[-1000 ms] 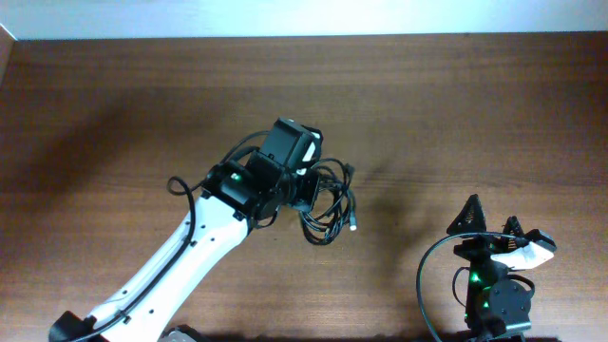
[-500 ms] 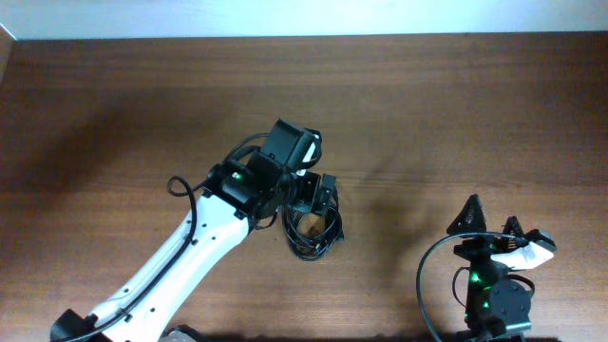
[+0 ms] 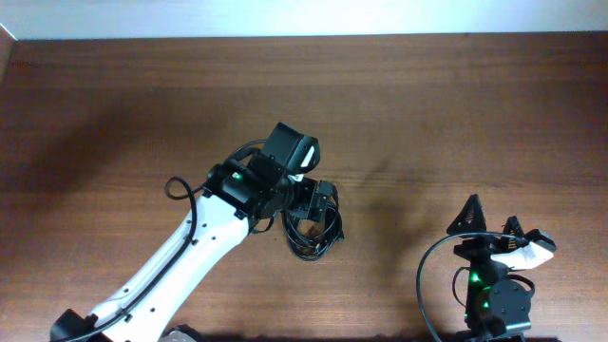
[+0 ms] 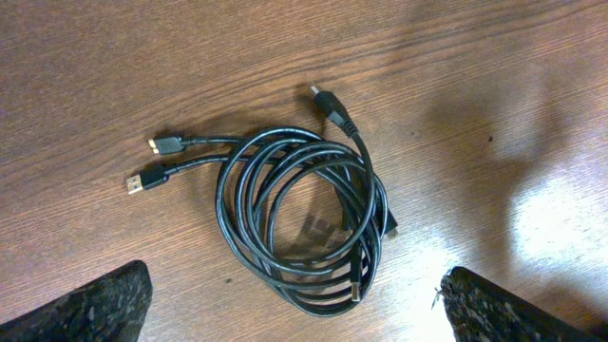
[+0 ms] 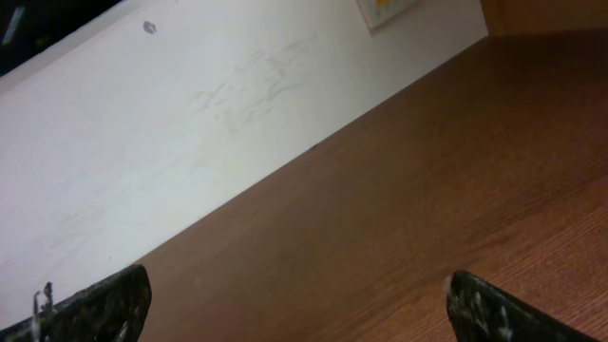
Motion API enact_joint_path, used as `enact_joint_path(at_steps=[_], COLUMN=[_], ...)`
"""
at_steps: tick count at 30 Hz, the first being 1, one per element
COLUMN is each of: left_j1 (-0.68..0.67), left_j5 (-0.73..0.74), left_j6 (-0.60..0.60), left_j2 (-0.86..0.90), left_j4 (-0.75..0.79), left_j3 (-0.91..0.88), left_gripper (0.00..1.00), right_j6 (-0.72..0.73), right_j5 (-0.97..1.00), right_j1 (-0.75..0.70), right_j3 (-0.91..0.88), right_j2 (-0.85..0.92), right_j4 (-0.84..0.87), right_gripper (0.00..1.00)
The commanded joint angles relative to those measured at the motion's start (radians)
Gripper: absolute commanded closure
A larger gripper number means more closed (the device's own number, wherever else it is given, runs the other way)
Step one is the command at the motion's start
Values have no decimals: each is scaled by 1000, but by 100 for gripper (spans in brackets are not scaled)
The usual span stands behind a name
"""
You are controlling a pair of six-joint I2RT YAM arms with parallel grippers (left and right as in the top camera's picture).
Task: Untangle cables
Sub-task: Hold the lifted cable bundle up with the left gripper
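Note:
The cables (image 4: 233,204) lie on the wooden table as one loose coil of thin black cords. Two plugs (image 4: 144,180) stick out at the coil's left, one plug (image 4: 328,103) at its top, and another (image 4: 358,283) rests on its lower edge. My left gripper (image 4: 299,318) hangs open well above the coil, its fingertips (image 4: 104,304) wide apart and touching nothing. From overhead the cables (image 3: 306,249) show partly under the left gripper (image 3: 309,204). My right gripper (image 3: 492,220) stands open and empty at the front right, far from the cables; in its own view the right gripper (image 5: 294,304) faces bare table and wall.
The left arm (image 3: 180,261) reaches in diagonally from the front left. The right arm's base and its thick black wire (image 3: 427,275) sit at the front right. A white wall (image 5: 190,114) borders the table's far edge.
The left gripper opened and let go of the cable bundle. The bundle dropped onto the table and settled slightly toward the front left as a tighter coil. The right arm has not moved.

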Motion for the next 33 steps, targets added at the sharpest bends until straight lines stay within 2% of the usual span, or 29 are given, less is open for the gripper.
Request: enact_joint_path(at_steps=[1, 7, 9, 11, 18, 20, 21, 22, 23, 24, 25, 28, 29, 33], left_j1=[2, 1, 1, 1, -1, -1, -1, -1, -1, -1, -1, -1, -1, 3], left_j5=[62, 59, 48, 29, 26, 26, 26, 26, 26, 26, 26, 26, 26, 26], left_j6=[1, -45, -177, -220, -224, -224, -224, -224, -224, -224, -224, -224, -223, -216], left_j2=[-3, 29, 138, 193, 409, 449, 467, 483, 495, 502, 513, 518, 518, 516], left_j4=[0, 1, 8, 11, 12, 13, 21, 31, 35, 40, 51, 69, 72, 69], left_j3=[8, -10, -48, -55, -58, -58, -58, -58, -58, -58, -58, -58, -58, -52], left_gripper=[1, 1, 1, 1, 1, 4, 12, 30, 38, 40, 56, 87, 100, 100], right_j6=[-3, -3, -3, -3, -3, -3, -3, -3, -3, -3, -3, -3, -3, -3], right_j5=[-2, -2, -2, -2, -2, -2, -2, -2, -2, -2, -2, -2, -2, -2], right_j1=[-5, -5, -5, -5, -5, -5, -5, -5, -5, -5, -5, -5, -5, -5], right_j3=[-9, -9, -9, -9, -9, -9, -9, -9, -9, -9, -9, -9, -9, -9], right_j2=[-3, -3, -3, -3, -3, -3, -3, -3, -3, -3, -3, -3, -3, -3], right_j4=[-1, -1, -1, -1, -1, 0, 0, 0, -1, -1, -1, -1, 0, -1], right_gripper=[1, 1, 2, 1, 1, 1, 1, 1, 2, 2, 2, 2, 1, 2])
